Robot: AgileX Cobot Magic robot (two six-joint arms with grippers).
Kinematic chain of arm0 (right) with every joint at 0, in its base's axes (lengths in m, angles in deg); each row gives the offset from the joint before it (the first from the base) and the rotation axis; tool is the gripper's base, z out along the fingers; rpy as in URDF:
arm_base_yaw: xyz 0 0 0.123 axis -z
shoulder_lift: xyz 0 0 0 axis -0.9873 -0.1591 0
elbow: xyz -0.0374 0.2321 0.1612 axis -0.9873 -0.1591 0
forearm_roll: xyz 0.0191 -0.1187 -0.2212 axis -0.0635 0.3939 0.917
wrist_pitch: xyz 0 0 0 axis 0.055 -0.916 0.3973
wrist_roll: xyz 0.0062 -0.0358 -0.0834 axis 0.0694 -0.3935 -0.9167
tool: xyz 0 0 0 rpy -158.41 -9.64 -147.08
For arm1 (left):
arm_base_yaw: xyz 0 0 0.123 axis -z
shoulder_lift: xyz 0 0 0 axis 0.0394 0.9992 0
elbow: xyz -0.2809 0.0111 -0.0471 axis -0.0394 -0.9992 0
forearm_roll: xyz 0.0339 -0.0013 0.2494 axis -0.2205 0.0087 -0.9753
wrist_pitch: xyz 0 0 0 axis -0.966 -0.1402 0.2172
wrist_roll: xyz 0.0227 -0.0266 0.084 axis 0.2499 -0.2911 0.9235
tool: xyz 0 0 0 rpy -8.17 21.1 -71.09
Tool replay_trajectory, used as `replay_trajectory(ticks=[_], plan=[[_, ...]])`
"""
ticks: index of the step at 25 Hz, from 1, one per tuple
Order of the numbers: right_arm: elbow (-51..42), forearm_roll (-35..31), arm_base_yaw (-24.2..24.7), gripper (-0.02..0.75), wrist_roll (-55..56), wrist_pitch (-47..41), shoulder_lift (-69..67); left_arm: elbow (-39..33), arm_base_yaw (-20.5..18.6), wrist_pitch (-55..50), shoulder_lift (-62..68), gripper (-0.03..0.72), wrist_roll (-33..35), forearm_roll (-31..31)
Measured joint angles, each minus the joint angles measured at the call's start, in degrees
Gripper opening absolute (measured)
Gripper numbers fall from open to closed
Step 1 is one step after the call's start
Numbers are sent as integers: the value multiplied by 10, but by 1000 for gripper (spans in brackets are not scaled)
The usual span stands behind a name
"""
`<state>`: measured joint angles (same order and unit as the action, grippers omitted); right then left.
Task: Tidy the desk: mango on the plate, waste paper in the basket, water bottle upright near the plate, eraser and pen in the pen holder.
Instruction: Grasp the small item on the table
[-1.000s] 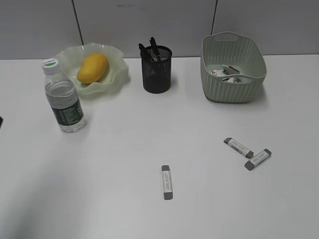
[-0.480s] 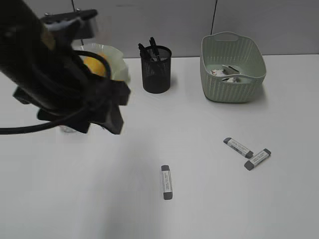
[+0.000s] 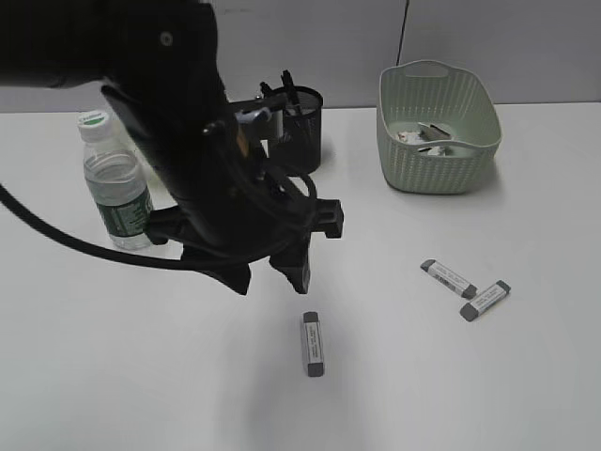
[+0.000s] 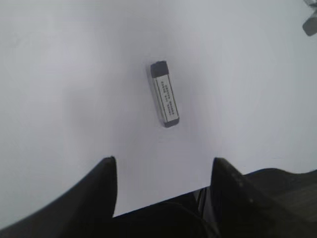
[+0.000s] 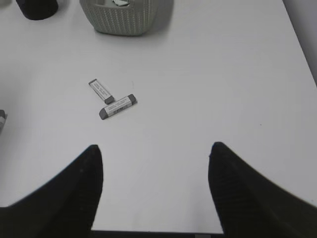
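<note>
Eraser (image 3: 314, 344): a small, stiff, light bar in a paper sleeve, flat on the desk (image 3: 470, 395), best pinched across its narrow sides. Left gripper (image 3: 272, 272) hovers at its 11 o'clock, fingers spread, empty; right gripper (image 5: 154, 163) likewise released.

A: What sort of place is this?
B: Looks like an office: a white desk (image 3: 526, 376), grey partition panels (image 3: 310, 47) behind, a mesh pen holder (image 3: 305, 132), erasers (image 3: 313, 344) lying about.
</note>
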<state>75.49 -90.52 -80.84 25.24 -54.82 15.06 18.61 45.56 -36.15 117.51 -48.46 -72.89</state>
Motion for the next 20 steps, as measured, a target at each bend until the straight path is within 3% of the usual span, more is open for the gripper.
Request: replay_trajectory(ticks=[8, 20], plan=[[-4, 1, 0, 529, 0, 14, 78, 58, 1, -62, 73, 448, -44, 1], [-11, 0, 0, 529, -4, 37, 121, 71, 4, -44, 134, 447, -120, 38]])
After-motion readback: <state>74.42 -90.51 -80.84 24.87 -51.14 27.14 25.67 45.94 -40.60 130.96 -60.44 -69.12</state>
